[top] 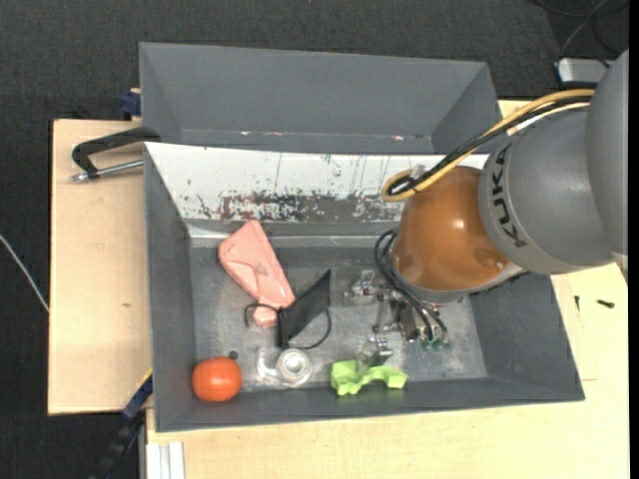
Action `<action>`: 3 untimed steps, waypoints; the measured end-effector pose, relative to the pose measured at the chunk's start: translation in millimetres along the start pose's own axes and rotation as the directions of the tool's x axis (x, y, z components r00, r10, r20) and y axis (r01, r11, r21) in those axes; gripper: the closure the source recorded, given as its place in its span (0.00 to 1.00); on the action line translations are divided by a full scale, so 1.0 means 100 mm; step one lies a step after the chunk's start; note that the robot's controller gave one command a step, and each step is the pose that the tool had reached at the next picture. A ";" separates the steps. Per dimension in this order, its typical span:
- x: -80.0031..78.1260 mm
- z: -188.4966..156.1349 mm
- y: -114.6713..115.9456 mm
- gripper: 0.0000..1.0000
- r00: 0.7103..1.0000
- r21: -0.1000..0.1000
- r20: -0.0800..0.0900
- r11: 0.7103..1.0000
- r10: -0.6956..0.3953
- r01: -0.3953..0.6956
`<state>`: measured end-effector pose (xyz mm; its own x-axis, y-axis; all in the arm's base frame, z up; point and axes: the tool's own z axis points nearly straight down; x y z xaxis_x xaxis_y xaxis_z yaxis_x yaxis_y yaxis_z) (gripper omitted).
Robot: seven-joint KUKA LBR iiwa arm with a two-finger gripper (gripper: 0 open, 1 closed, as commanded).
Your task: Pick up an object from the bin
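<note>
Scene: a grey metal bin seen from above, holding a few loose things, the black and pink ones touching.
Arm pose: the arm reaches in from the right of the view. Its rounded orange-brown wrist cover hangs over the right half of the floor.
Gripper: the gripper points down, low over bare floor right of centre.
Gripper state: I cannot tell whether it is apart or together. Nothing shows in its grip.
Nearest thing: a crumpled bright green soft piece lies just beside the gripper, against the near wall.
Other things: a flat black piece lies to the gripper's left. A clear round lid-like object sits by the near wall, and an orange ball lies in the near left corner. A pink soft pouch-like thing lies toward the back left.
Step in hand: probably the approach, with no grasp made.
Next move: likely a shift toward the near wall to centre on the green piece, then closing without striking that wall.
</note>
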<state>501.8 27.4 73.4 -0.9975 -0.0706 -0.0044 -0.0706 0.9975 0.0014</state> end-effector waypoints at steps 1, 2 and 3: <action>0.00 -0.01 0.27 1.00 0.758 0.004 -0.002 0.758 -0.652 0.652; 0.00 -0.01 0.27 1.00 0.759 0.004 -0.002 0.759 -0.651 0.651; 0.00 -0.49 0.30 1.00 0.761 -0.004 -0.004 0.761 -0.649 0.649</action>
<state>499.6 57.3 122.5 -0.7129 -0.7012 -0.0006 -0.7012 0.7129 0.0026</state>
